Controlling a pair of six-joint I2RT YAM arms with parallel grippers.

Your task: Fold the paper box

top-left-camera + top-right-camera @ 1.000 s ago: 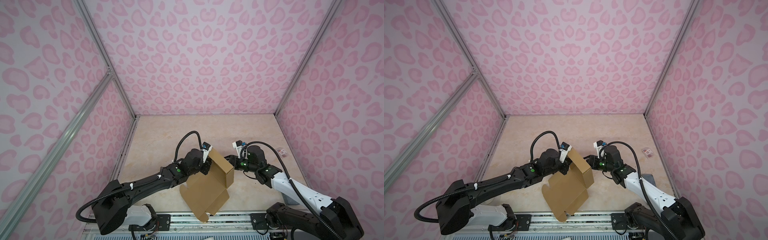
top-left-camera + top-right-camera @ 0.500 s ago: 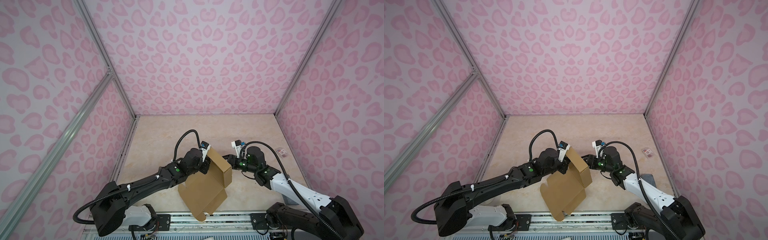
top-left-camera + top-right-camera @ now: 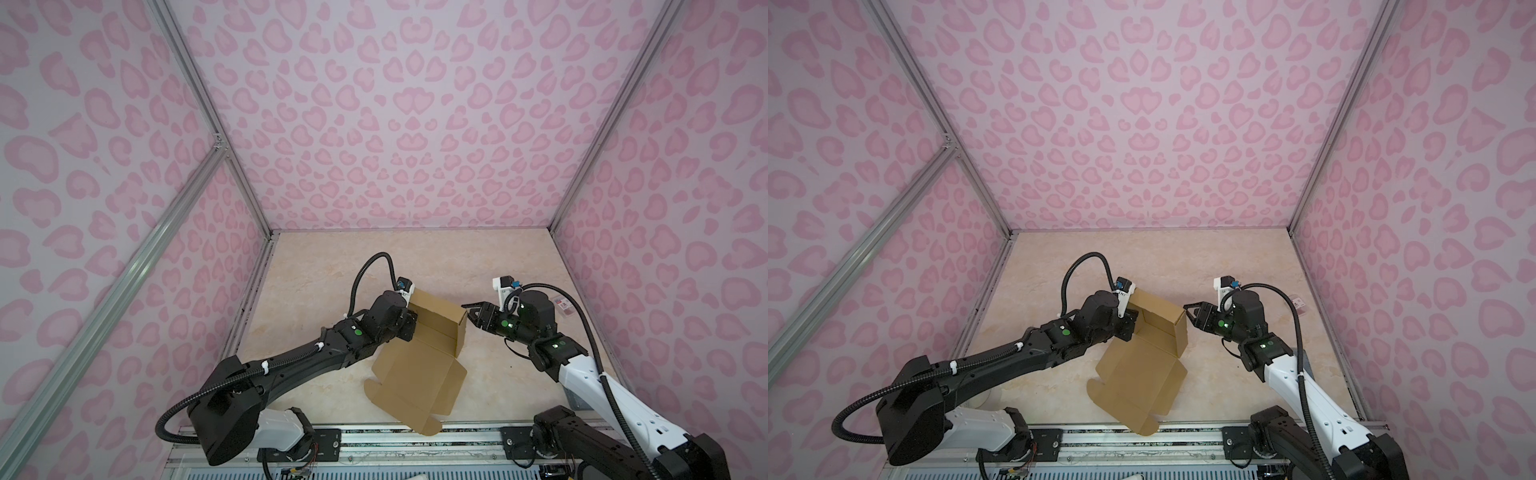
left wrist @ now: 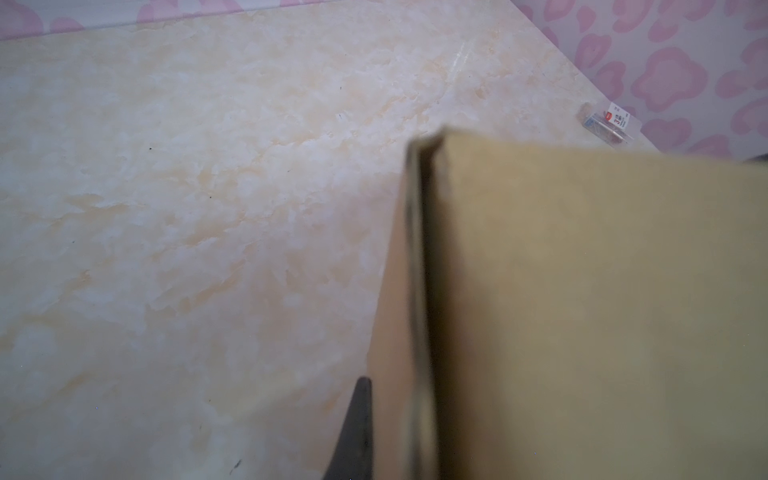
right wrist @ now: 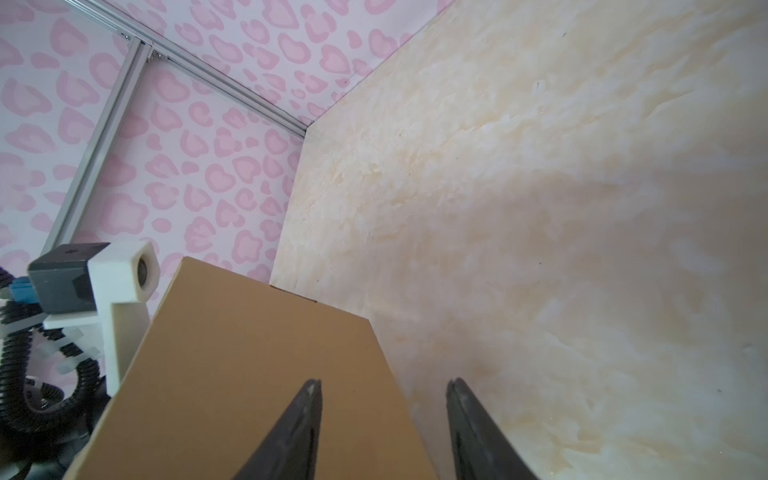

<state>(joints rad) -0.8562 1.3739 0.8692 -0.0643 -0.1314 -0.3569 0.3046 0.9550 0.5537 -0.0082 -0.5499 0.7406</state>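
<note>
The plain brown cardboard paper box (image 3: 415,374) lies half folded at the front middle of the cream marbled counter (image 3: 457,266), far walls raised. The left claw (image 3: 412,328) pinches its left wall; the right claw (image 3: 467,316) hangs spread just beside its right corner

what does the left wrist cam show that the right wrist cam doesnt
Only left wrist: the small clear packet with a red-white label. Only right wrist: the open right claw, the left arm's wrist camera, the metal frame bars. Both: the paper box, close up, and the marble table.
</note>
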